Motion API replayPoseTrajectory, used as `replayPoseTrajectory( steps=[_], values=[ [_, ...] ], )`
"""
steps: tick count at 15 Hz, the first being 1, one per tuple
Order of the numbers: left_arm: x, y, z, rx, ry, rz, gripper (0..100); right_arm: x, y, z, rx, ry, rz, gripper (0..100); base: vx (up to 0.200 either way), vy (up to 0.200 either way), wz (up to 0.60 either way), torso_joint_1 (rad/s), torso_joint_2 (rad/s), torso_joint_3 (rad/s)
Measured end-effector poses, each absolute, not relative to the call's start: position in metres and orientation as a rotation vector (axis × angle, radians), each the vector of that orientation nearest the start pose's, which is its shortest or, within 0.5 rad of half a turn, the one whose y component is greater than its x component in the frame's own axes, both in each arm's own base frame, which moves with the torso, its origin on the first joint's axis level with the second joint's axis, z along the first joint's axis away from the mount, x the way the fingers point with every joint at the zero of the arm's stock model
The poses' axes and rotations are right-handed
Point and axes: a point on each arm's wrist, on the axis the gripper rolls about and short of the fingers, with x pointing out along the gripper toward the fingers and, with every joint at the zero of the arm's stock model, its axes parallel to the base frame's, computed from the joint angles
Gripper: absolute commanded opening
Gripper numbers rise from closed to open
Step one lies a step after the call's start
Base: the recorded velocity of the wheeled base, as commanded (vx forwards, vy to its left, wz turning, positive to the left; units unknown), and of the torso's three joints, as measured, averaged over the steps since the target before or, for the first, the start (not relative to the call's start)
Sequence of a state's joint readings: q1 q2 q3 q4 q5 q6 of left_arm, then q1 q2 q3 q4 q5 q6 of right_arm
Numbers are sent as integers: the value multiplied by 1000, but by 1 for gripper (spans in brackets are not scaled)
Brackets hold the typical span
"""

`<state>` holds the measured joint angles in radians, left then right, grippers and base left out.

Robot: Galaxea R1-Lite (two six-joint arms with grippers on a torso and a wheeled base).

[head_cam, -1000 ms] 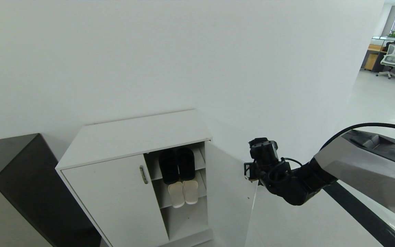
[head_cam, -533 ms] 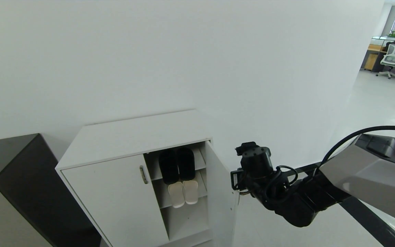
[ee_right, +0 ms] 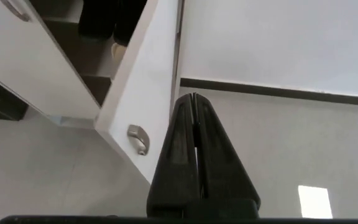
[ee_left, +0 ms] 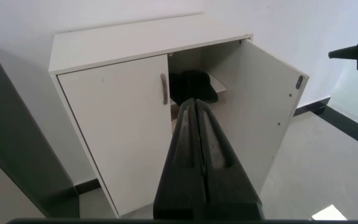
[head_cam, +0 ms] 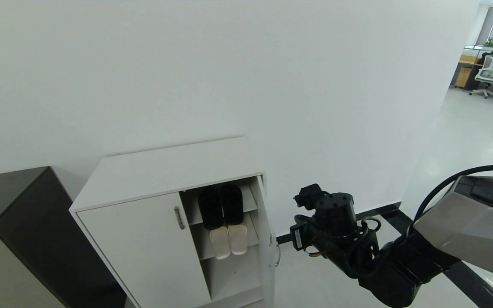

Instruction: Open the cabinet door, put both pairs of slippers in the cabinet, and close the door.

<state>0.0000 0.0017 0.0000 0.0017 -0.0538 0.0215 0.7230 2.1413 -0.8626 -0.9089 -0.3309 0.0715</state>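
The cabinet [head_cam: 165,171] stood against the wall [head_cam: 229,64], with another piece of furniture [head_cam: 15,214] just on its left. Its left door [head_cam: 144,248] was closed; the right door [ee_left: 266,112] stood open, swung out toward the robot. Inside, one pair of slippers [head_cam: 221,205] lay on the upper shelf [head_cam: 250,200], and a second pair [head_cam: 228,240] lay on the shelf below [head_cam: 253,234], directly under the first. The right pincer [ee_right: 194,98] was on the outer side of the open door, near the door handle [ee_right: 138,138]. Far behind on the right stood office chairs [head_cam: 490,72].
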Motion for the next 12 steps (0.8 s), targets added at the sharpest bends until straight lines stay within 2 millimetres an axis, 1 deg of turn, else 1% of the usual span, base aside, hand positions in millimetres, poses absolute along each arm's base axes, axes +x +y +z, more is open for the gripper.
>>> replayPoseTrajectory(
  steps=[5, 9, 12],
  values=[
    [-23, -1, 75, 21, 2, -54, 0, 290, 245, 67, -120, 336, 372, 0, 0, 0, 600, 2, 1, 0],
    [-23, -1, 75, 19, 4, -55, 0, 291, 246, 64, -109, 289, 379, 0, 0, 0, 0, 0, 0, 0],
    [-23, -1, 75, 19, 3, -54, 0, 293, 246, 60, -135, 246, 380, 0, 0, 0, 0, 0, 0, 0]
  ],
)
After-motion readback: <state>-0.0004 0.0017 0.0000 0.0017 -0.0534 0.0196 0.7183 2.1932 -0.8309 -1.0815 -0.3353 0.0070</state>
